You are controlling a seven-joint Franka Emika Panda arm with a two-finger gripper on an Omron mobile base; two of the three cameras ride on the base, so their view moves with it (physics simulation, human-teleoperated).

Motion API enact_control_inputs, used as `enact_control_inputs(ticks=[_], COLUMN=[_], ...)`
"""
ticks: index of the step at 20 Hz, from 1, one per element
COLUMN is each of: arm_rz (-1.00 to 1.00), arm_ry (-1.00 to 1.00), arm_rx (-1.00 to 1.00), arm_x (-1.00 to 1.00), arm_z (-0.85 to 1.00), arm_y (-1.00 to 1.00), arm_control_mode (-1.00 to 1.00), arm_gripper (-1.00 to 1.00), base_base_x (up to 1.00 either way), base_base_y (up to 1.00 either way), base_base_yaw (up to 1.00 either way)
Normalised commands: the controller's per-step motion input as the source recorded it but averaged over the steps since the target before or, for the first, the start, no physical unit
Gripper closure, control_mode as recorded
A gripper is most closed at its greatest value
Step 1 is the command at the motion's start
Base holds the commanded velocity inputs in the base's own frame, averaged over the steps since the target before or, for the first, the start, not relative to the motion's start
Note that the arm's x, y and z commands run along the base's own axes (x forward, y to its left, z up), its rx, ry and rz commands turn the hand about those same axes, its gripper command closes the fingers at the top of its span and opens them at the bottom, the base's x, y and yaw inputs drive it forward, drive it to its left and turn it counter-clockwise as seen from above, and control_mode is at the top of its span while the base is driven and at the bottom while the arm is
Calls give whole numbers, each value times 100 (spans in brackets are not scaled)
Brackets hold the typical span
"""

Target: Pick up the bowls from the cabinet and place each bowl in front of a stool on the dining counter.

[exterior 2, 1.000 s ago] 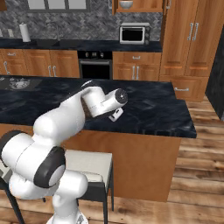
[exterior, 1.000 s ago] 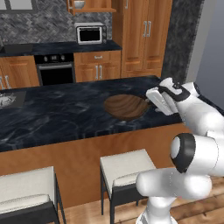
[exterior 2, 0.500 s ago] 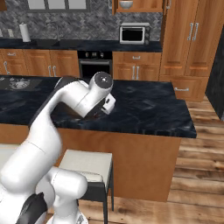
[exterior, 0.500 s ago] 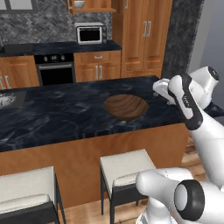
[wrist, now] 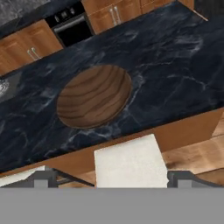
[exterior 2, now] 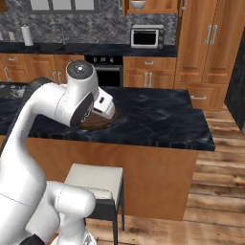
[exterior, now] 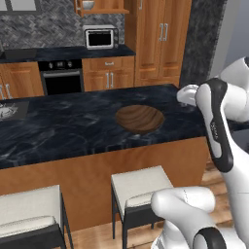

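Observation:
The dark brown wooden bowl rests upright on the black marbled dining counter, just behind a white-cushioned stool. In the right base view my forearm covers most of this bowl. My gripper is open and holds nothing; it hovers above the counter's near edge, right of the bowl, looking down at it. Its white hand is apart from the bowl. The grey-white marbled bowl sits on the open shelf of the wooden cabinet on the far wall.
A second stool stands to the left. A stovetop is set in the counter's left end. Across the aisle are a microwave, an oven and tall cupboards. Wooden floor lies right of the counter.
My hand has drawn up and back from the wooden bowl, and the arm's elbow has swung lower. The bowl stays where it lay on the counter.

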Motion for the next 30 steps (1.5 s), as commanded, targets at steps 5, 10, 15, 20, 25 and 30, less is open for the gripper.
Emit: enact_control_inputs(ticks=[5,10,15,20,25,30], arm_rz=[7,8,0,0,0,0], arm_ry=[-5,-6,0,0,0,0], arm_rx=[-27,-21,0,0,0,0], arm_x=[-52,-29,0,0,0,0], arm_z=[1,0,0,0,0,0], arm_y=[17,16,0,0,0,0], arm_control_mode=[-100,100,100,100,100,100], arm_gripper=[-100,-100,-100,-100,-100,-100], base_base_x=[0,-7,-24,-10,-29,-28], base_base_y=[0,4,11,-12,-69,-99], base_base_yaw=[0,2,5,-1,-12,-12])
